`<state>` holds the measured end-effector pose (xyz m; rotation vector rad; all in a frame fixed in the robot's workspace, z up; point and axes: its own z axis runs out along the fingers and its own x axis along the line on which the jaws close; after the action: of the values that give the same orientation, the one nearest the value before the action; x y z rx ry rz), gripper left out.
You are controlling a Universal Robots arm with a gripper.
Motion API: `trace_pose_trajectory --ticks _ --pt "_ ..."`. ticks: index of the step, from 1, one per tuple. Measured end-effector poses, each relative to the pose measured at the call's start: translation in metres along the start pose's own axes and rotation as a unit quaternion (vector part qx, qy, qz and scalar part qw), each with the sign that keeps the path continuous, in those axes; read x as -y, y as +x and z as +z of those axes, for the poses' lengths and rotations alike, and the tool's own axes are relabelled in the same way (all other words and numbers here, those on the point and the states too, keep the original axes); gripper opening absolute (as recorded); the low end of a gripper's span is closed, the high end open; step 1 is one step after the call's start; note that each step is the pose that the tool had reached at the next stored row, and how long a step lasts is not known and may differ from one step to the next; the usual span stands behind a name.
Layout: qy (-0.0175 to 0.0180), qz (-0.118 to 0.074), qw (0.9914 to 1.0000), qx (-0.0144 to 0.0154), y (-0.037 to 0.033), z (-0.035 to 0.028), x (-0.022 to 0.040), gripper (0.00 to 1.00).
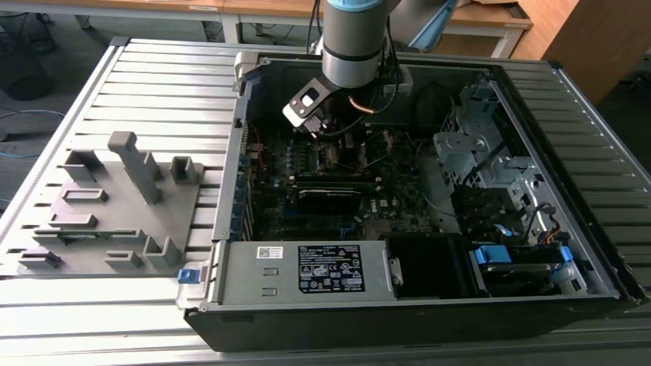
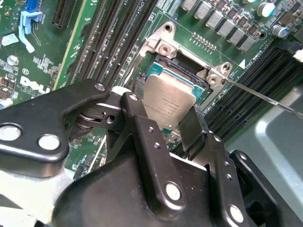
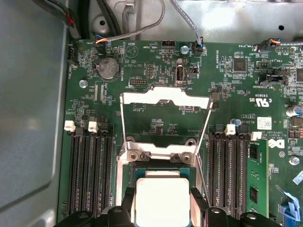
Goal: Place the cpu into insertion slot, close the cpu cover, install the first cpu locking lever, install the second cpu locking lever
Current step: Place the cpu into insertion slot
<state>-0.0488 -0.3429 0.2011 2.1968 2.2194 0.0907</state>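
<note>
The jaws are clamped on the cpu point(image 2: 168, 105), right at the insertion slot point(image 2: 185, 59). It should go down flat and straight.

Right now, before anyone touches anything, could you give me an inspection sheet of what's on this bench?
Surface: slatted metal table carrying an open computer case.
Job's things: cpu held over the insertion slot; whether it is seated cannot be told. cpu cover open, folded back off the slot. Locking levers unlatched along the cover's sides.
Clutter: grey fixture block on the table, at the exterior view's left.
Grippers: gripper, jaws shut on the cpu.
Cables: thin wires plugged in at the circuit board's edge.
Surroundings: wooden desks behind the table.
</note>
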Motion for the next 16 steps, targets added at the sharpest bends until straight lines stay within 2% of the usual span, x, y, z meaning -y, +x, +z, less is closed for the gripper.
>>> trace_pose_trajectory --ticks 3,6,12,16 --pt "-0.0001 0.003 1.00000 0.0002 0.0000 0.0006 0.0000 0.54" --pt "-0.0003 0.016 0.99988 0.0009 -0.0001 0.0011 0.0001 0.54" --pt "-0.0005 0.016 0.99987 0.0006 0.0012 0.0018 0.0004 0.54" --pt "-0.0006 0.022 0.99975 0.0010 0.0012 0.0049 0.0018 0.54"
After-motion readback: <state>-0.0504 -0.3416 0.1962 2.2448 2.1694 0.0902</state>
